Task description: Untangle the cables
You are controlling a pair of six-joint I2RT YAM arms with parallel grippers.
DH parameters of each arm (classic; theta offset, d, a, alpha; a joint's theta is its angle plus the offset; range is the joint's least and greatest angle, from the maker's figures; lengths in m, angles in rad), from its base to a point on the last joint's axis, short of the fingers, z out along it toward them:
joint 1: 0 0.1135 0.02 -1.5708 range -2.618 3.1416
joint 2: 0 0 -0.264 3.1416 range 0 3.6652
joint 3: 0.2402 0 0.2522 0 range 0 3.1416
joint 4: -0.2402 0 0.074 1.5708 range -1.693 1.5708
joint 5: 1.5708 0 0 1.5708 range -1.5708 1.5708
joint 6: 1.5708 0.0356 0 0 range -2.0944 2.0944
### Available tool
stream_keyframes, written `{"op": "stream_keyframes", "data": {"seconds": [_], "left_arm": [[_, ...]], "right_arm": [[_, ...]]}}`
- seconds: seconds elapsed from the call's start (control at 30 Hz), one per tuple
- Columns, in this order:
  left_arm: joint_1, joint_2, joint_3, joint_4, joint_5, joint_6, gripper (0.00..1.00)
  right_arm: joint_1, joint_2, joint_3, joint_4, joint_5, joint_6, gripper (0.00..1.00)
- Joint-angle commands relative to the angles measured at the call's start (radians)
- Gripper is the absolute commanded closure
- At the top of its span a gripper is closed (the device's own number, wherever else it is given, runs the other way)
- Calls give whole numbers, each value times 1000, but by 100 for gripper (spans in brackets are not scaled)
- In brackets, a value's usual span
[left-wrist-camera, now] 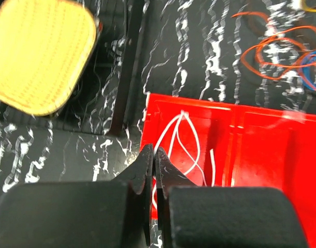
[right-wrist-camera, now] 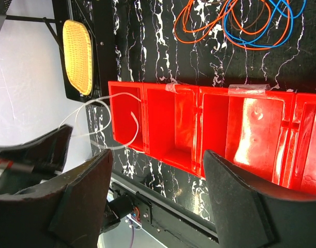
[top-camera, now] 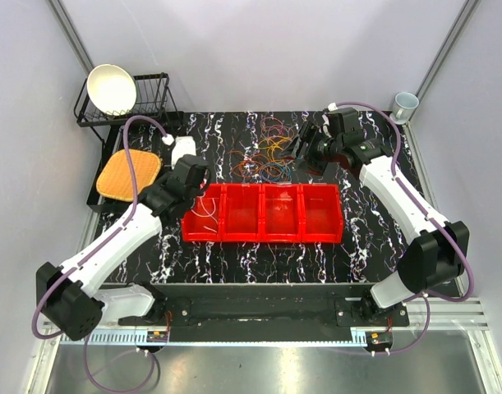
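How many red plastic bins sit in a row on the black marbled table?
4, side by side: the leftmost bin, with a thin white cable draped into it, the second bin, the third bin and the rightmost bin. None looks hidden.

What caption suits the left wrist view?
Shut left gripper holds a white cable above the end bin of the red tray.

Black bench (top-camera: 234, 258) veined with white. At its middle, a red tray (top-camera: 263, 240) of four compartments; just behind that, a loose tangle of coloured cables (top-camera: 267, 156). Far left, a wire rack (top-camera: 156, 100) and an orange pad (top-camera: 129, 175).
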Motion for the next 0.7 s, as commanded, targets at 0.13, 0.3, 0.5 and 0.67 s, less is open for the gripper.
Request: {"op": "stream_keyframes", "data": {"seconds": [0.13, 0.3, 0.5, 0.67], "left_arm": [[71, -1, -122, 174, 109, -108, 100], [86, 13, -171, 207, 152, -145, 100], [89, 7, -197, 221, 165, -160, 96], [91, -13, -144, 152, 168, -169, 3]], "right_arm": [[-2, -28, -19, 4, -12, -28, 24], [-2, -25, -24, 4, -18, -26, 24], [-2, -37, -37, 6, -23, -26, 23], [-2, -58, -51, 1, -30, -22, 19]]}}
